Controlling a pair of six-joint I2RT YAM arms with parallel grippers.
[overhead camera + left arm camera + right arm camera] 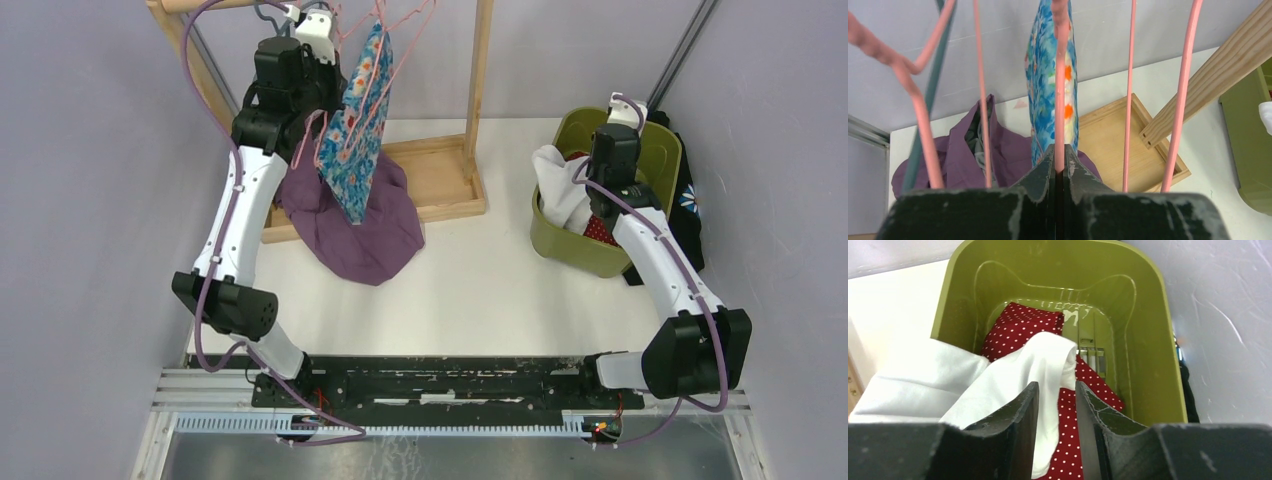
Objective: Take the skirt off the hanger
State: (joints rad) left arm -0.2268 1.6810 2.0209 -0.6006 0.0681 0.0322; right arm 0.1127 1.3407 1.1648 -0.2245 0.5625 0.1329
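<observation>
Left gripper (1059, 151) is raised at the wooden rack (480, 70), fingers clenched on a pink hanger wire (1060, 100) that runs straight up from the jaw line. The blue floral skirt (1045, 75) hangs on that hanger just beyond the fingertips, directly behind the pinched wire. Skirt fabric is not between the pads; only wire is. In the top view the skirt (358, 130) hangs free from the rail, its lower corner over a purple garment (370, 235) that lies heaped on the rack's base and spills onto the white table (480, 270). More pink hangers (1130, 100) and a teal one (930, 90) hang to either side of the gripped wire. Right gripper (1057, 386) is well apart from the skirt, over the olive-green bin (1153, 340). Its fingers stand partly apart with a fold of white cloth (1018, 370) in the gap; cannot tell whether they press it. A red polka-dot cloth (1018, 325) lies in the bin beneath.
</observation>
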